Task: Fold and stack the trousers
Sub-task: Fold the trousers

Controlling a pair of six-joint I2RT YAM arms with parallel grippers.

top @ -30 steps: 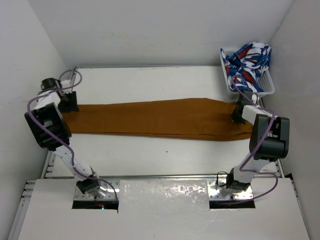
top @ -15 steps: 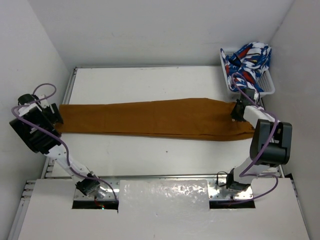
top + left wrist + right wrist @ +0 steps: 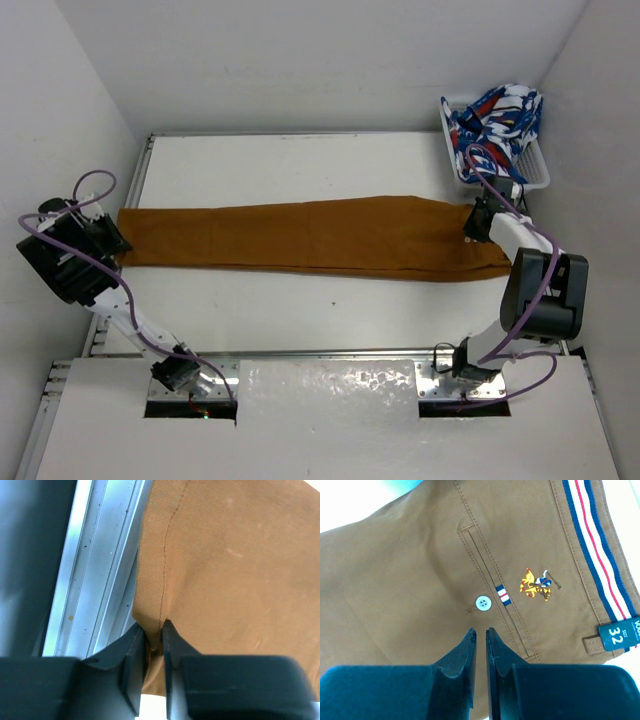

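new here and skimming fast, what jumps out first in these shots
Brown trousers lie stretched flat across the table, left gripper pinching the hem, right gripper closed at the waist end. A basket of patterned clothes sits far right.

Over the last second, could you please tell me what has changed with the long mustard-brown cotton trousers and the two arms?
The left gripper, now shut on the hem of the long mustard-brown cotton trousers, swung left and nearer while open, then closed. The right gripper stayed at the waistband end.
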